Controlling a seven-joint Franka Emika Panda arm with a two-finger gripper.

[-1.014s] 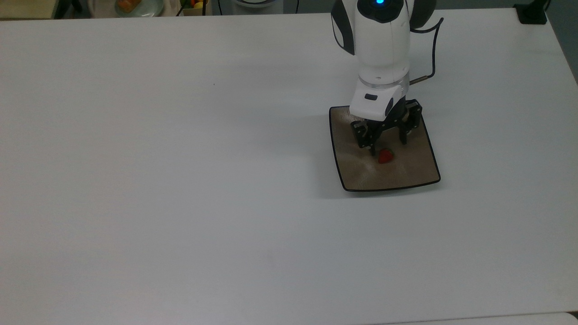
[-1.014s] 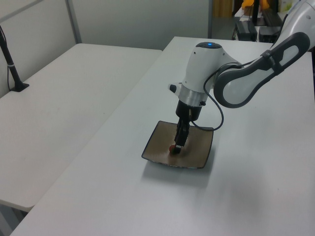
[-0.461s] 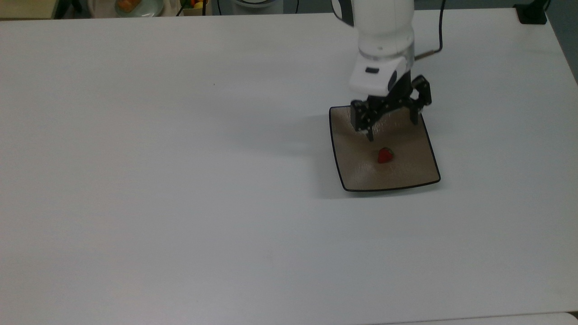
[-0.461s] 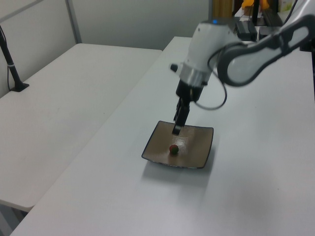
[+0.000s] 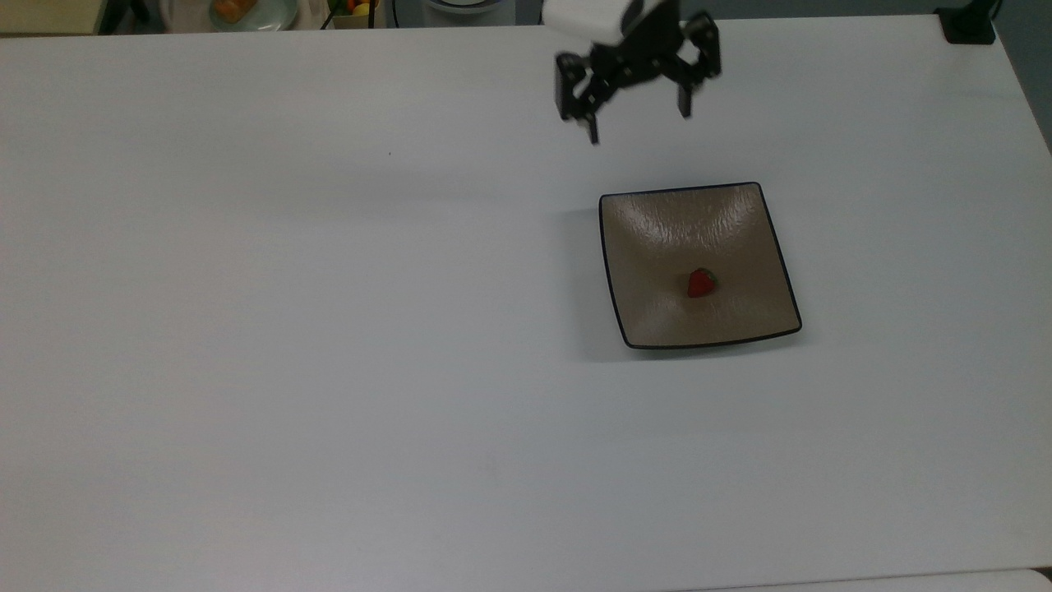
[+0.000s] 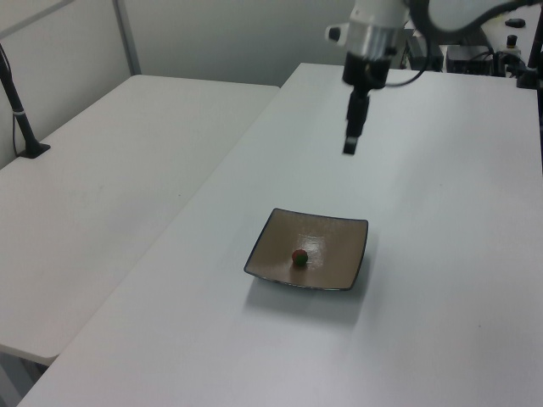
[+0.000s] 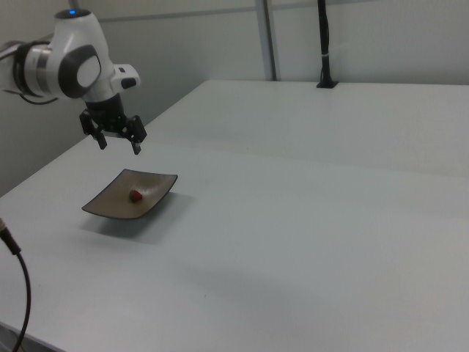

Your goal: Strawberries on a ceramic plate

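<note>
A small red strawberry (image 5: pixel 700 284) lies near the middle of the square brown ceramic plate (image 5: pixel 649 238) on the white table. The same strawberry (image 6: pixel 299 256) rests on the plate (image 6: pixel 327 233) in the left view, and the strawberry (image 7: pixel 135 195) sits on the plate (image 7: pixel 110 202) in the right view. My gripper (image 5: pixel 639 123) hangs high above the table, beyond the plate's far edge in the top view, open with nothing between its fingers. From the side, the gripper (image 6: pixel 349 148) is well clear of the plate, as is the gripper (image 7: pixel 119 146) in the right view.
The white table (image 5: pixel 329 329) spreads wide to the top view's left of the plate. A second white table (image 6: pixel 102 186) adjoins it in the left view. A black post (image 7: pixel 324 44) stands at the far edge in the right view. Dishes with food (image 5: pixel 238 10) sit beyond the table's back edge.
My gripper has let go of the strawberry, risen from just above it and pulled back past the plate's far edge. The strawberry and plate have stayed put.
</note>
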